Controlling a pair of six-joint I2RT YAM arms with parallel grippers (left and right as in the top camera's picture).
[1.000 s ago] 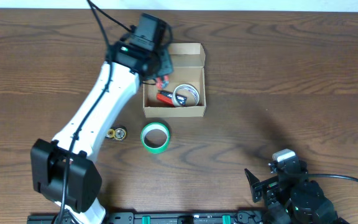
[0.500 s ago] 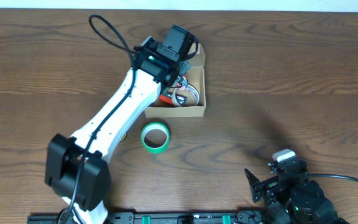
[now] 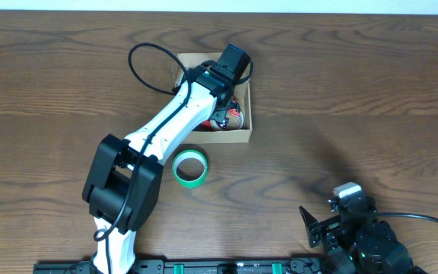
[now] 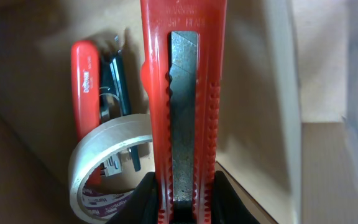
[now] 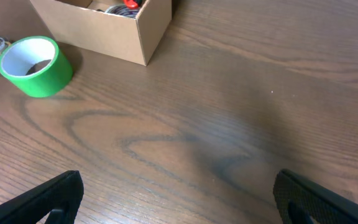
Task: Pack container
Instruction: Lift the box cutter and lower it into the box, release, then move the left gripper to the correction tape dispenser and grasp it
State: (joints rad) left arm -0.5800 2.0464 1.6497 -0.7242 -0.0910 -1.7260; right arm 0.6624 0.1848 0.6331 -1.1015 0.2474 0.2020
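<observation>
While left gripper (image 4: 185, 199) is clamping a cutter (image 4: 182, 93) over the box (image 3: 238, 137) holding stapler (image 4: 83, 81) and clear tape (image 4: 98, 149), green tape (image 3: 190, 167) is lying outside unpacked; right gripper (image 5: 179, 193) is gaping empty.

L arm (image 3: 166, 125): white shell links, blk joints & base, blk cable looped off wrist.
L fingers (image 4: 143, 199): blk, smooth.
R arm (image 3: 365, 242): blk body, grey cam block, blk cable.
R fingers (image 5: 48, 196): blk, matte.

A robotics lab station: a wood-grain bench (image 3: 371, 84), a white robot arm (image 3: 166, 125) trailing black cable (image 3: 139, 65), and a black mounting rail (image 3: 226, 268) along the front edge.
</observation>
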